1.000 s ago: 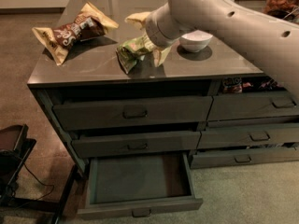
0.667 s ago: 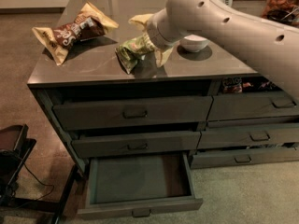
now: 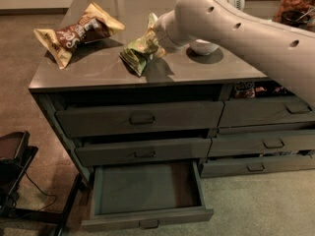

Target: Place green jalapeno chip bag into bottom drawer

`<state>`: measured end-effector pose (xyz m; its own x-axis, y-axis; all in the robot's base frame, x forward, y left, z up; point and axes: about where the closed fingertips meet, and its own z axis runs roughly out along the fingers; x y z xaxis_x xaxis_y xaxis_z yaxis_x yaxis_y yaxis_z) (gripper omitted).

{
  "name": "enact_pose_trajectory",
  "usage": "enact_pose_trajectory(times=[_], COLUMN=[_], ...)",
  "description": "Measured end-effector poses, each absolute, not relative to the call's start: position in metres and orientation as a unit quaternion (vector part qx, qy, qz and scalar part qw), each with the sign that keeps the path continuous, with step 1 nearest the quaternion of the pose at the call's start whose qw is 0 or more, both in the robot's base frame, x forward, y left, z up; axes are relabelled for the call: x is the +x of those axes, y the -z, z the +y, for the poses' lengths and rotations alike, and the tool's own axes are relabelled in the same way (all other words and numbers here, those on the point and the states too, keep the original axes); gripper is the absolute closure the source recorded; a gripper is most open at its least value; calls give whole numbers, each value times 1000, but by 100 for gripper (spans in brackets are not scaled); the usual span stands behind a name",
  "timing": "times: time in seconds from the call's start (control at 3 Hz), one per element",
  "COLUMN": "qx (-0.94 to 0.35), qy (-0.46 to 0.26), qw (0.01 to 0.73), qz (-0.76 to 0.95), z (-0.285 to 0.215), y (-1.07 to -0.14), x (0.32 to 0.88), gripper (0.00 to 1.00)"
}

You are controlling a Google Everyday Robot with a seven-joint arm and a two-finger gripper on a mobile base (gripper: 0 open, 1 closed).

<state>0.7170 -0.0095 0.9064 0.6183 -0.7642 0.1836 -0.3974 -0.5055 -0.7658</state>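
The green jalapeno chip bag [image 3: 139,51] is crinkled and tilted over the grey countertop [image 3: 88,73], near its front middle. Its right end is at my gripper [image 3: 156,37], which is closing on it; the white wrist hides most of the fingers. A shadow lies on the counter under the bag. My arm [image 3: 236,28] reaches in from the upper right. The bottom drawer [image 3: 147,188], lowest of the left stack, is pulled out open below the counter, and its inside is bare.
A brown-and-tan chip bag [image 3: 78,32] lies at the counter's back left. A white bowl [image 3: 202,46] sits behind my wrist. A jar [image 3: 295,4] stands at the far right. The upper drawers [image 3: 140,118] are nearly shut. Black equipment [image 3: 12,166] stands on the floor at left.
The arm has barely moved, and the green bag is still in about the same spot on the counter.
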Motion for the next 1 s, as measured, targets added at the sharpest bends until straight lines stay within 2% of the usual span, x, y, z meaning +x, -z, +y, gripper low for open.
enact_pose_trajectory(times=[0.67, 1.0], qx=[-828, -834], qy=[260, 253], qw=[352, 361], qz=[351, 332], z=[-10, -11], y=[-906, -912], x=[717, 709], gripper=[100, 100])
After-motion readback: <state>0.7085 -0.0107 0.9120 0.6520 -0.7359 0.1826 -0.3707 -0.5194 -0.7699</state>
